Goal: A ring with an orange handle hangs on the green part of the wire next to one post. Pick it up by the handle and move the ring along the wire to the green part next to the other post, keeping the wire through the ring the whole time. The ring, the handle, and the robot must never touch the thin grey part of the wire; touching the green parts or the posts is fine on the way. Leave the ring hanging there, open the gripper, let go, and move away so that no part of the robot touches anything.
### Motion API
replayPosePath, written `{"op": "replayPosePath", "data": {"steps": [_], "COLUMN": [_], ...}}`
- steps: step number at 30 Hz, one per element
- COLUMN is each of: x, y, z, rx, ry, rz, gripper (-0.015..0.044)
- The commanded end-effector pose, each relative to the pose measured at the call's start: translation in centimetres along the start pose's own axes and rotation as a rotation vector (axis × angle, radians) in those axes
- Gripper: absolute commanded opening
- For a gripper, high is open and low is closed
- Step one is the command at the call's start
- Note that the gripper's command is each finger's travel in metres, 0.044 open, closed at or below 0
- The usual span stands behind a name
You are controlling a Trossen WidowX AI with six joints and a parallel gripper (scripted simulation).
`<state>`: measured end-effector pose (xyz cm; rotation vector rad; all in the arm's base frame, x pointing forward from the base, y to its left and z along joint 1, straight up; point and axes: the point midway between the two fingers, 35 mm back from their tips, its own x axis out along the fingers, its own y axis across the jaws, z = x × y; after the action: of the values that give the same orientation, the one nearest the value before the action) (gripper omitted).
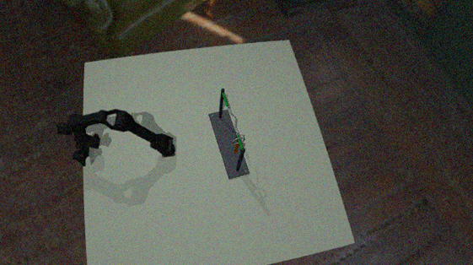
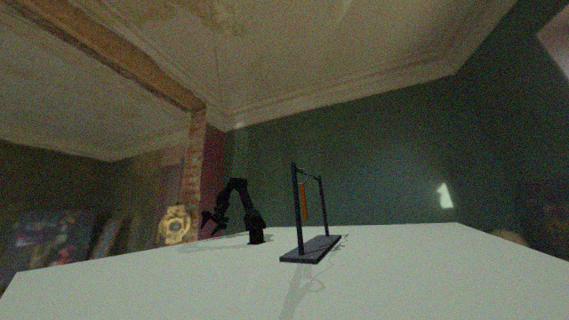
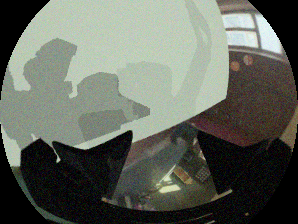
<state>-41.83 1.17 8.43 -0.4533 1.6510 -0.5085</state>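
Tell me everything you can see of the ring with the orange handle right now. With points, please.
The ring [image 1: 243,138] [image 2: 307,177] is a thin, pale grey hoop, metallic-looking, with a long, narrow orange handle [image 1: 236,148] [image 2: 303,202] below it. It hangs from the green part of the wire [image 1: 240,142] [image 2: 300,171] beside the nearer post [image 1: 240,160] [image 2: 297,209] in the exterior view, handle down and clear of the base. The arm [image 1: 148,133] [image 2: 246,200] is well away from it. Exact contact points are too small to tell.

Around the pale desk [image 1: 149,227] [image 2: 178,284] [image 3: 150,30] are a dark green wall [image 2: 356,156], a brick pillar [image 2: 195,151] on the left, and a yellowish ornament [image 2: 174,226] beside it.
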Motion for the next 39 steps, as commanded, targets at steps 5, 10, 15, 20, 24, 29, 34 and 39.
{"op": "replayPosePath", "data": {"steps": [5, 10, 15, 20, 24, 29, 34, 39], "x": [-1.1, -3.4, -5.8, -8.2, -10.1, -12.9, -16.9, -20.8], "y": [2.2, 6.3, 10.0, 13.5, 16.3, 19.7, 23.1, 26.1], "z": [0.0, 0.2, 0.8, 1.8, 2.9, 4.8, 7.2, 10.2], "rx": [0.03, 0.028, 0.001, -0.026, -0.047, -0.067, -0.064, -0.055], "ry": [0.032, 0.119, 0.207, 0.29, 0.353, 0.431, 0.517, 0.588], "rz": [0.003, 0.02, 0.052, 0.095, 0.138, 0.211, 0.328, 0.455], "gripper": [0.0269, 0.016, 0.016, 0.016, 0.016, 0.016, 0.016, 0.016]}}
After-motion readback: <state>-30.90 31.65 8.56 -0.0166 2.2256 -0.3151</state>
